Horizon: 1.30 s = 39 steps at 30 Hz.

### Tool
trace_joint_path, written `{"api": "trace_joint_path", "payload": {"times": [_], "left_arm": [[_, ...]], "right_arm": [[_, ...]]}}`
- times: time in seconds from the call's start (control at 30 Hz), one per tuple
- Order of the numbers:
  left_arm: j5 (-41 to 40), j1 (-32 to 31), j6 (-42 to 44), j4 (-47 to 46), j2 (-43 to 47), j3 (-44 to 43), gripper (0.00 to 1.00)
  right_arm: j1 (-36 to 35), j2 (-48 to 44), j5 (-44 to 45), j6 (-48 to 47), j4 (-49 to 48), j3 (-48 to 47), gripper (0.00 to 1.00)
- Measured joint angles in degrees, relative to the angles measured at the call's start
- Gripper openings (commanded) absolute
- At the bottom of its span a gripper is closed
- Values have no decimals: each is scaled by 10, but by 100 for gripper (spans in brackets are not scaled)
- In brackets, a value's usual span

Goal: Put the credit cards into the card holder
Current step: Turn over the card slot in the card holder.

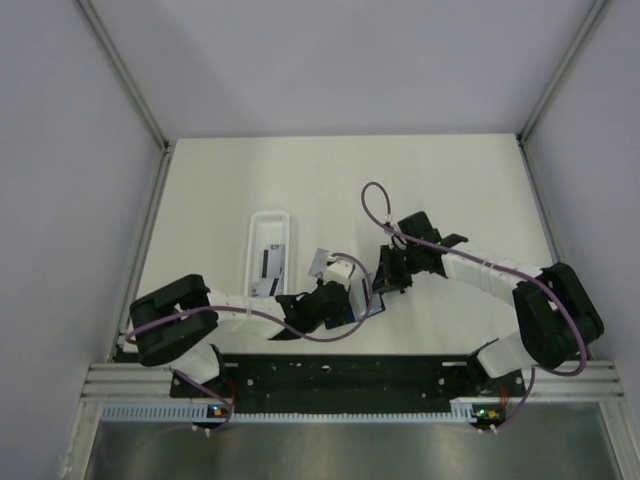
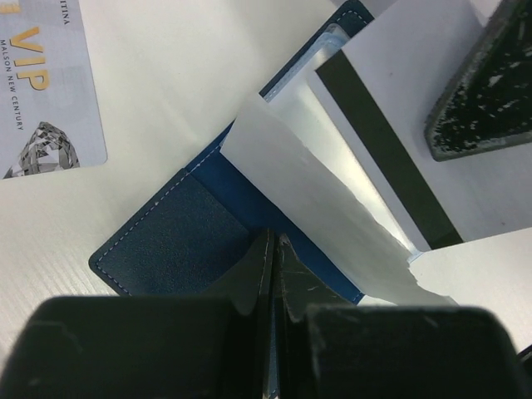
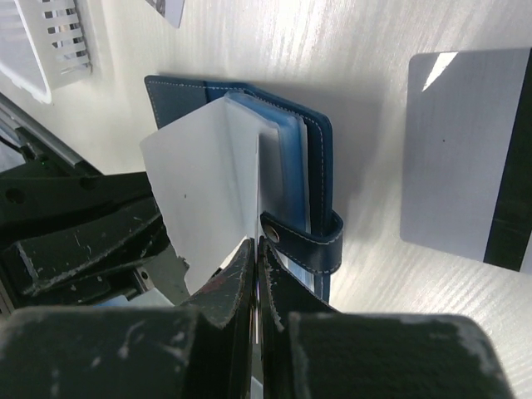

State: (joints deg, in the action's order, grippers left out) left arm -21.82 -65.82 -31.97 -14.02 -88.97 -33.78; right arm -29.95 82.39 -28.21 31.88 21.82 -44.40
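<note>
The navy card holder (image 3: 320, 158) lies open on the table, with its snap strap (image 3: 312, 241) at the near side. It also shows in the left wrist view (image 2: 174, 241) and as a blue patch from above (image 1: 368, 308). My left gripper (image 2: 276, 241) is shut on the edge of its blue cover. My right gripper (image 3: 258, 241) is shut on a white credit card (image 2: 399, 75) with a black stripe, standing on edge in the holder beside a white paper leaf (image 3: 199, 191). A silver VIP card (image 2: 41, 91) and a grey striped card (image 3: 465, 166) lie flat nearby.
A long white tray (image 1: 270, 250) with two cards inside stands to the left of the grippers. The two grippers (image 1: 345, 300) (image 1: 385, 278) sit close together near the table's front edge. Grey walls close in the table on three sides.
</note>
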Motion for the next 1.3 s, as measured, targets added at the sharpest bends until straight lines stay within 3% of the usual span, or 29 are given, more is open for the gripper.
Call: {"api": "trace_joint_path", "payload": {"times": [0.67,1.3], "left_arm": [[6,0,5,0,16,4,0],[3,1,22,3,27,7,0]], "right_arm": [[-3,23,131,-67,101,-53,0],[-3,26,148,-74,130,-49,0]]}}
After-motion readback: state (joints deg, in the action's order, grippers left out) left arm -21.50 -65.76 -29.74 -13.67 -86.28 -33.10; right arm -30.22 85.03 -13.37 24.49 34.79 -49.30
